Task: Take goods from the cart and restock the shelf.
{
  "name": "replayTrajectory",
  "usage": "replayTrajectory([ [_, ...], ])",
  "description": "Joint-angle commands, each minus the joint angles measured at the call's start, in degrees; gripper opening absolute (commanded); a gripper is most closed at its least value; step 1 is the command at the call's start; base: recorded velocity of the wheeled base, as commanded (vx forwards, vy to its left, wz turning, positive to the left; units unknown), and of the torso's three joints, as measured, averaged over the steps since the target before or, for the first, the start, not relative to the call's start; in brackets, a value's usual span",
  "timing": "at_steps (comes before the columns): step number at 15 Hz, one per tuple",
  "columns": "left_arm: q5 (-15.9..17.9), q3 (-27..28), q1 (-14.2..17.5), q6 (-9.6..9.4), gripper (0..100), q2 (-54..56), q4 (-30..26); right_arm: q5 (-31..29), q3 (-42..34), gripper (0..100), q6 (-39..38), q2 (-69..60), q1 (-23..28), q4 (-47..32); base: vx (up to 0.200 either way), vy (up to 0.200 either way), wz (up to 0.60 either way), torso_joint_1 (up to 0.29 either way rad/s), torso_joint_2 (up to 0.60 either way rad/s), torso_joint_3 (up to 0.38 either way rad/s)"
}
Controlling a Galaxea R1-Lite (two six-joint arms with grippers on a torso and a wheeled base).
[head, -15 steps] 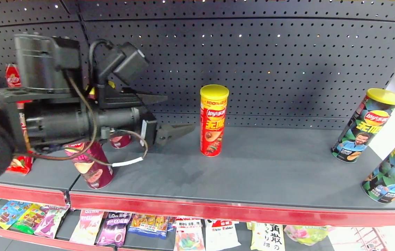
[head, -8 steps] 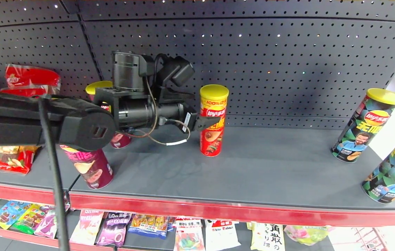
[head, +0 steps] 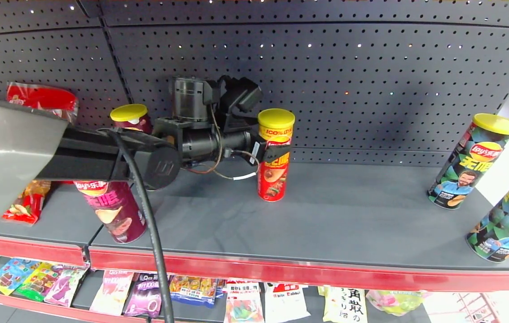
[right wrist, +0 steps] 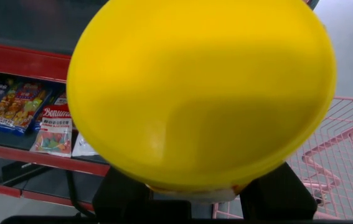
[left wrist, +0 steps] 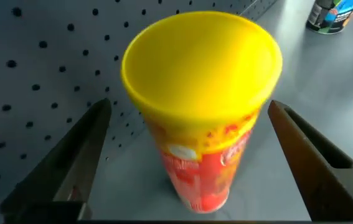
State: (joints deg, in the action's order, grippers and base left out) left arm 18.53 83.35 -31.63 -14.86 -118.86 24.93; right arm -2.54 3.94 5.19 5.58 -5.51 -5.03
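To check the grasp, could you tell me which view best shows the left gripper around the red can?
Left wrist view: the left gripper straddles the red can, fingers open either side. The head view shows one finger across its front; the right wrist view, another can's lid.

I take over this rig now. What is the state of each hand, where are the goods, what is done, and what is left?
Left hand: open, one finger on each side of the red can, apart from it.
Right hand: shut on a yellow-lidded can, near the pink cart.
Done: the red can stands upright on the shelf, near the back panel.
Left: probably clear the left hand, then shelve the yellow-lidded can.
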Motion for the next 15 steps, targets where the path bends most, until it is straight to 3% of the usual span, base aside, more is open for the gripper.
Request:
replayTrajectory([
  [1,0.02,1.64,-0.01,0.01,100,-1.73,0.12,-0.01,0.02,0,-0.01,0.04,-0.03,-0.06,0.0,0.0,0.0,0.0,0.0,0.0],
  [4,-0.07,4.02,-0.18,0.09,100,-3.22,0.12,-0.01,0.02,0,-0.01,0.04,-0.03,-0.06,0.0,0.0,0.0,0.0,0.0,0.0],
  [7,-0.07,4.98,-1.5,1.68,100,-3.57,0.12,-0.01,0.02,0,-0.01,0.04,-0.03,-0.06,0.0,0.0,0.0,0.0,0.0,0.0],
  [12,-0.95,5.51,-1.68,1.68,100,-5.51,3.28,-0.01,0.02,0,-0.01,0.04,-0.03,-0.06,0.0,0.0,0.0,0.0,0.0,0.0],
  [13,-0.95,5.33,-1.68,1.76,0,-5.68,3.37,-0.01,0.02,0,-0.01,0.04,-0.03,-0.06,0.0,0.0,0.0,0.0,0.0,0.0],
  [15,-0.69,5.33,-1.85,1.76,0,-5.68,3.46,-0.01,0.02,0,0.08,0.04,-0.03,-0.06,0.0,0.0,0.0,0.0,0.0,0.0],
])
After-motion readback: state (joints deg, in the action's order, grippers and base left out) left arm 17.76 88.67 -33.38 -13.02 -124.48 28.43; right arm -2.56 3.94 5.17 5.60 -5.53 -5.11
